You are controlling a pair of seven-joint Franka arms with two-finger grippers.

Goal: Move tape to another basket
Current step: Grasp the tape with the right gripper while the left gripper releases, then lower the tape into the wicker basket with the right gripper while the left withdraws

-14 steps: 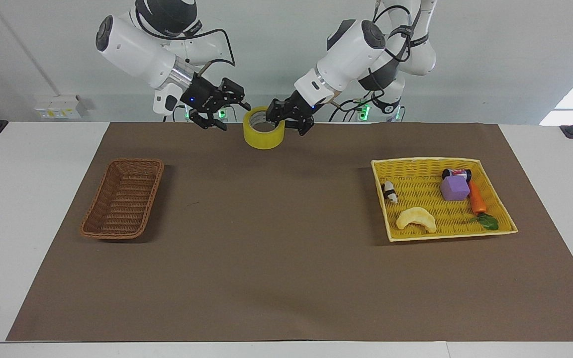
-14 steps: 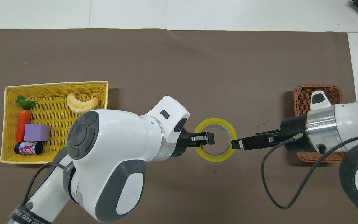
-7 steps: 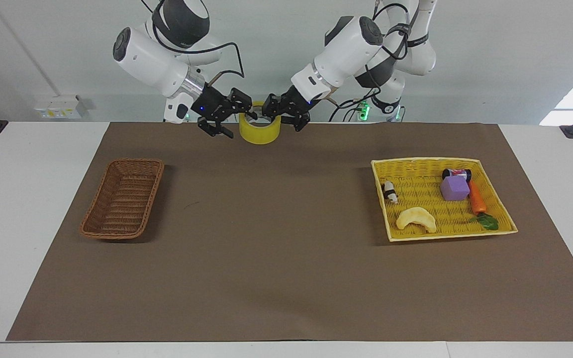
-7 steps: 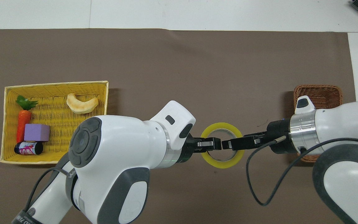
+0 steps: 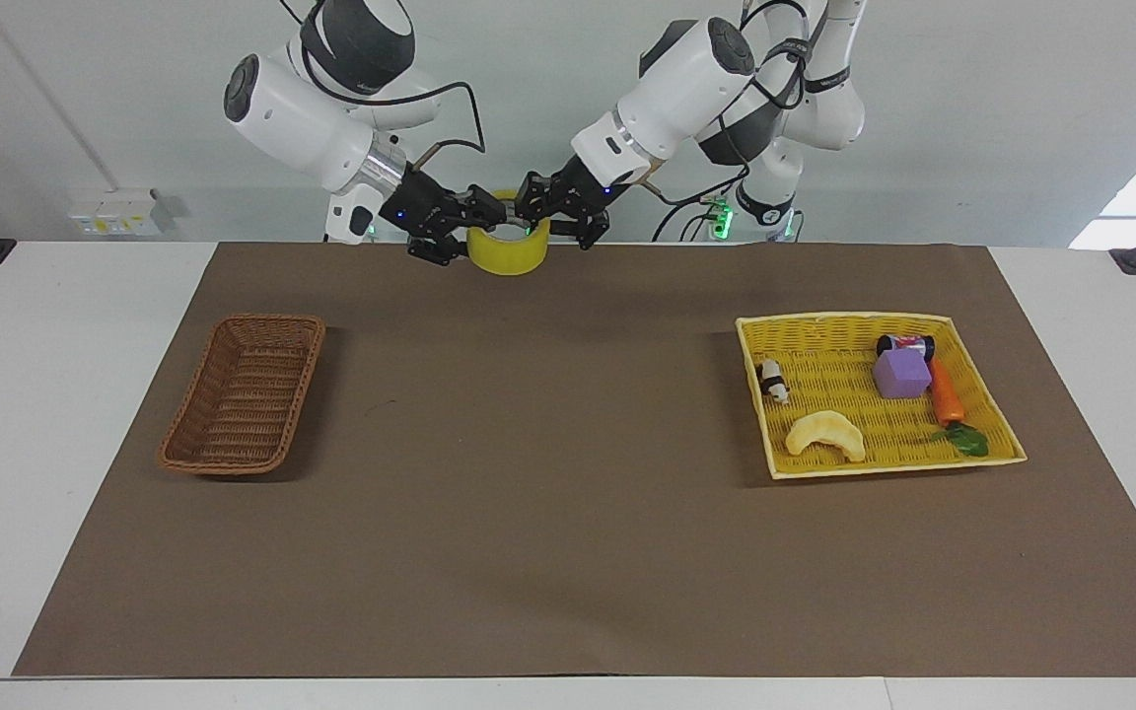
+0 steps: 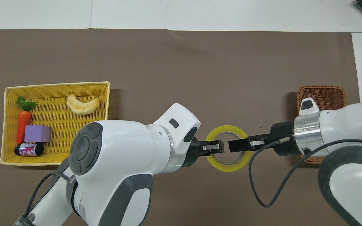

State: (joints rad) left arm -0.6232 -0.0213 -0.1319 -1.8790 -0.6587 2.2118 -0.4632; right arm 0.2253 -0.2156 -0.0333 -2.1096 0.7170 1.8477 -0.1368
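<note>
Right end effector pinched on the tape; left end effector at its other side, cannot tell if tight or loose. Up in the air over the table edge by the robots. Could fall and roll if let go too soon.

Both arms are raised and reach inward, meeting at the roll of yellow packing tape held in the air between them. The left arm comes down from its base with the forearm slanting toward the tape; the left gripper has one finger inside the tape's ring and one outside, over the wall on its own arm's side. The right arm mirrors it, forearm angled down and inward; the right gripper clasps the facing wall of the tape the same way, its wrist level with the left one.
</note>
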